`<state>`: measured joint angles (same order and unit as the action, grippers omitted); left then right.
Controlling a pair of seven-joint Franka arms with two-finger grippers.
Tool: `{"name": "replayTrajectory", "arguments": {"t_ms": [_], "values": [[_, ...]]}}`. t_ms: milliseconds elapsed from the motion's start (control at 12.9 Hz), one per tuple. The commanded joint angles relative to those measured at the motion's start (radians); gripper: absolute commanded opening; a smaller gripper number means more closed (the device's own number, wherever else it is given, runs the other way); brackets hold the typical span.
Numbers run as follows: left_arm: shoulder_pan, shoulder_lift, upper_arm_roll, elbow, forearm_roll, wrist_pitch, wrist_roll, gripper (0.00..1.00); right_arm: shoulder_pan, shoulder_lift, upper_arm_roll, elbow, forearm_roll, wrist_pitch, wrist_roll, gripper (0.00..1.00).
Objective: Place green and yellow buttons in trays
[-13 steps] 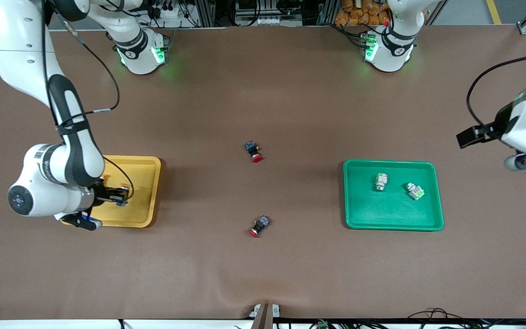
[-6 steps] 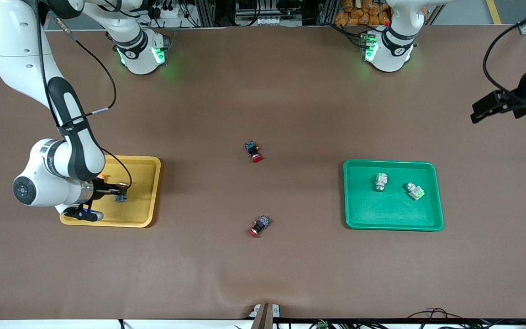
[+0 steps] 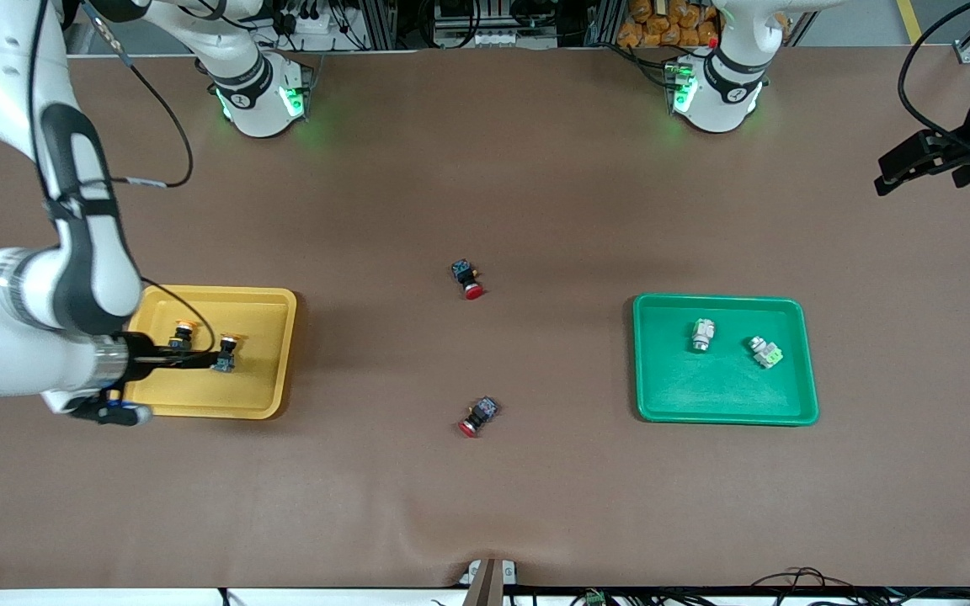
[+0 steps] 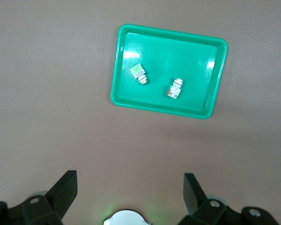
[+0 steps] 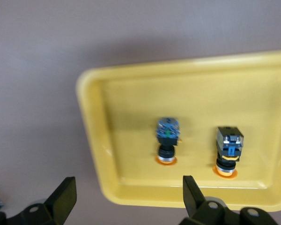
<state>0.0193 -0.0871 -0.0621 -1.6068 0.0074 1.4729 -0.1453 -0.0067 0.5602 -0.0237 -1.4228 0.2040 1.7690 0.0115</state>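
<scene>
Yellow plastic, shallow and round-cornered, the yellow tray (image 3: 270, 353) sits at my right arm's end of the brown bench (image 3: 485, 168). Two black-and-blue push-button switches with orange-yellow caps lie inside it, side by side and apart: the first yellow-capped switch (image 3: 181, 335) and the second yellow-capped switch (image 3: 225, 353). My right gripper (image 3: 190, 360) hangs over this tray, its fingers spread apart and holding nothing; in my right wrist view both switches (image 5: 168, 140) (image 5: 228, 151) lie clear between and past the two dark fingers (image 5: 65, 197).

The green plastic tray (image 3: 662, 387) rests toward my left arm's end, with two whitish-grey switches with light-green parts in it, one grey-green switch (image 3: 702, 335) beside the other grey-green switch (image 3: 764, 352), not touching. My left gripper (image 3: 923, 160) waits high over the bench edge, fingers wide apart and empty.

Two black switches with red caps lie mid-bench between the trays: one red-capped switch (image 3: 467, 279) farther from the front camera, the other red-capped switch (image 3: 478, 416) nearer.
</scene>
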Motion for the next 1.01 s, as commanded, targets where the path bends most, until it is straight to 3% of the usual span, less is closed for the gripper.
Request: {"name": "replayTrajectory", "arguments": {"t_ms": [0, 233, 388, 621, 776, 931], "values": [[-0.012, -0.033, 0.012, -0.039, -0.015, 0.015, 0.013, 1.0, -0.018, 0.007, 0.047, 0.152, -0.053, -0.055, -0.004, 1.0], [-0.01, -0.025, -0.007, -0.038, -0.015, 0.02, -0.005, 1.0, -0.059, 0.004, 0.048, 0.319, -0.084, -0.222, -0.008, 1.0], [-0.005, -0.022, -0.022, -0.038, -0.012, 0.038, -0.007, 1.0, -0.052, -0.067, 0.05, 0.375, -0.081, -0.296, -0.01, 1.0], [0.005, 0.001, -0.025, -0.035, -0.006, 0.053, -0.007, 1.0, -0.029, -0.181, -0.001, 0.383, -0.087, -0.365, -0.008, 1.0], [0.063, 0.006, -0.092, -0.031, -0.003, 0.075, -0.008, 1.0, -0.018, -0.258, -0.022, 0.375, -0.089, -0.465, 0.007, 1.0], [0.085, 0.004, -0.11, -0.031, -0.003, 0.081, -0.026, 1.0, -0.004, -0.343, -0.054, 0.308, -0.092, -0.477, 0.007, 1.0]]}}
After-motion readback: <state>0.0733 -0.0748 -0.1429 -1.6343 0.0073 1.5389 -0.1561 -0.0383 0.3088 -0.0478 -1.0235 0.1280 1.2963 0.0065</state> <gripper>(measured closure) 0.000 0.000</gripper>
